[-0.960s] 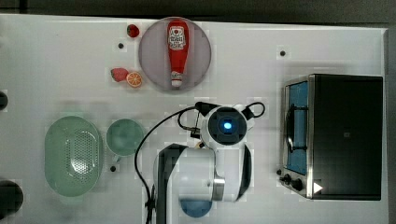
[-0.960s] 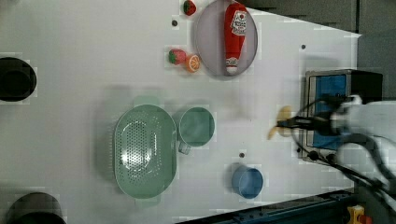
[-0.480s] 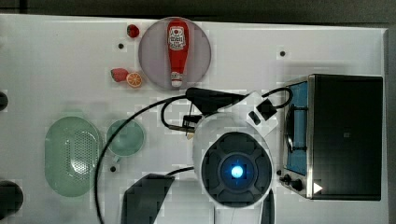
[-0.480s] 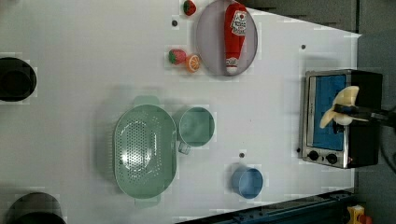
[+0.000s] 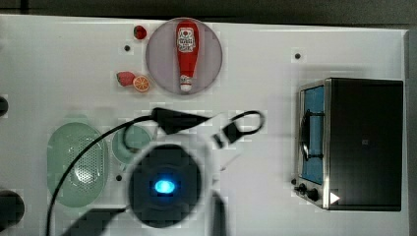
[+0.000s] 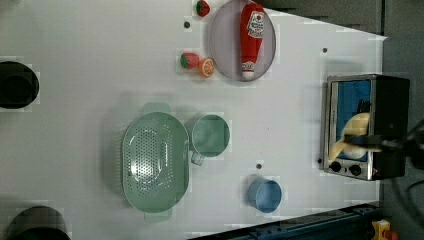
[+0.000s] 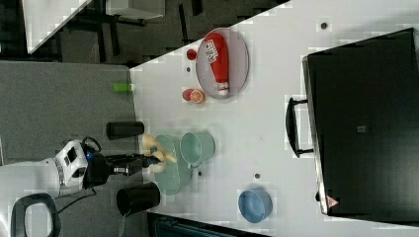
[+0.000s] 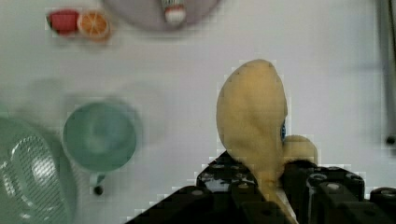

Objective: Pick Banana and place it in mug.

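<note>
My gripper [image 8: 268, 189] is shut on the pale yellow banana [image 8: 252, 121], holding it high above the table. In the wrist view the small mint-green mug [image 8: 99, 136] stands upright on the white table, off to one side of the banana. In the left view the banana [image 6: 350, 137] hangs in the gripper [image 6: 369, 143] in front of the toaster oven. In the right view the banana [image 7: 157, 152] and gripper [image 7: 147, 160] appear over the strainer's edge, beside the mug [image 7: 197, 147]. In the top view my wrist [image 5: 164, 187] hides part of the mug [image 5: 124, 145].
A green oval strainer [image 6: 155, 162] sits next to the mug [image 6: 211, 136]. A blue cup [image 6: 265, 195] stands near the table's edge. A ketchup bottle [image 5: 186, 51] lies on a grey plate [image 5: 157, 54], with strawberries and an orange slice [image 5: 141, 83] close by. A toaster oven [image 5: 354, 142] occupies the top view's right.
The arm has risen with the banana in its grip. In the top view it has moved left, but is still to the right of the mug.
</note>
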